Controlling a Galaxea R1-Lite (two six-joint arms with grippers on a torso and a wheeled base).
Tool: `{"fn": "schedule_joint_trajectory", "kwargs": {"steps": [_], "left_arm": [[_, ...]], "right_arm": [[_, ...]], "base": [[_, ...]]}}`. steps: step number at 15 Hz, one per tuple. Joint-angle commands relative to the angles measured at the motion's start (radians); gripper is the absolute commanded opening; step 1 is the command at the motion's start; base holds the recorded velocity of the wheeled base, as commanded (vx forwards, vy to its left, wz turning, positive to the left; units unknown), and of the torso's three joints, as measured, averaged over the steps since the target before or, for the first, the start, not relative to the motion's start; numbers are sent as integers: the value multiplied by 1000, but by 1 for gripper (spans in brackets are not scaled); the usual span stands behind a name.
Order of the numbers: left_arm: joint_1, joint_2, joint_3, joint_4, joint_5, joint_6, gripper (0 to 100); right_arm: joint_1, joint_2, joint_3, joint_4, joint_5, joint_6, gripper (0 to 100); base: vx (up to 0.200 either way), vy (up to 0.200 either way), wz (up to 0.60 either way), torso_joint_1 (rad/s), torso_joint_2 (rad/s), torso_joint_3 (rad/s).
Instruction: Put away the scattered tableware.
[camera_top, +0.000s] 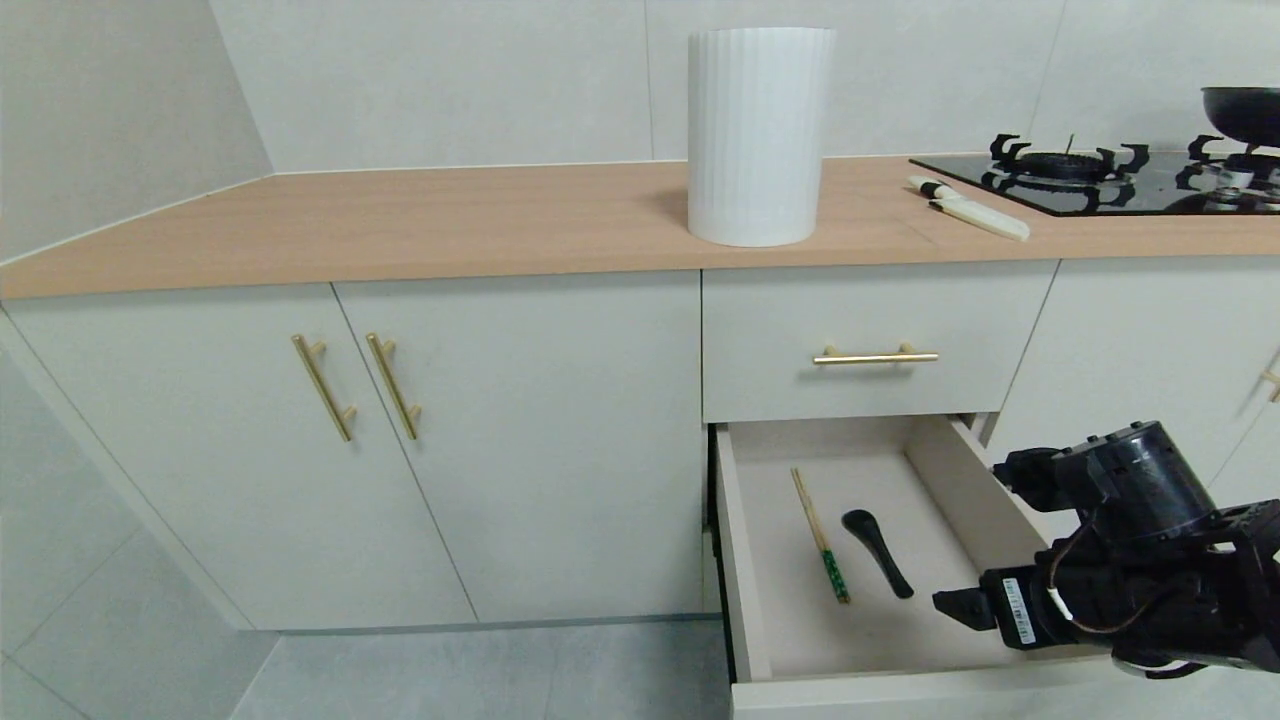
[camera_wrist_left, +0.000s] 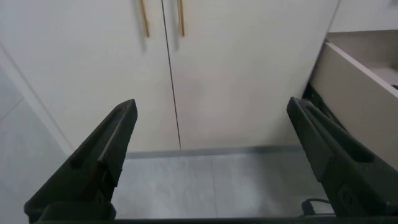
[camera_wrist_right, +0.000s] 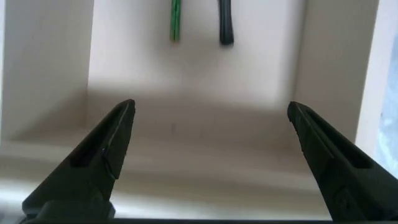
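Black spoon (camera_wrist_right: 225, 25) and chopsticks (camera_wrist_right: 175, 22) lie side by side in drawer (camera_wrist_right: 336, 81), ahead of right gripper (camera_wrist_right: 208, 155) | its jaws wide, empty | left gripper (camera_wrist_left: 208, 155) also wide, empty | both pieces likely light, stiff, thin, slippery; pinch mid-handle

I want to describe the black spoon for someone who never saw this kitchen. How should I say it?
Find the tall white ribbed container on the wooden countertop; below it one drawer stands open. Two things lie inside: the spoon is the short, all-black piece with a rounded bowl, beside the thin chopsticks with green ends.
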Motion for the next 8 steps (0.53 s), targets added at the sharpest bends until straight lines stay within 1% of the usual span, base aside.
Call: {"fn": "schedule_joint_trajectory", "kwargs": {"steps": [1, 3, 6, 8], "left_arm": [[1, 0, 0, 0, 0, 1, 100], [1, 0, 0, 0, 0, 1, 100], [1, 0, 0, 0, 0, -1, 100], [1, 0, 0, 0, 0, -1, 100]], "right_arm": [[14, -15, 5, 2, 0, -2, 100], [43, -36, 6, 42, 0, -2, 100], [92, -50, 0, 152, 2, -3, 100], [118, -51, -1, 188, 2, -5, 100]], "base": [[0, 0, 0, 0, 0, 0], [0, 0, 0, 0, 0, 0], [0, 0, 0, 0, 0, 0], [0, 0, 0, 0, 0, 0]]}}
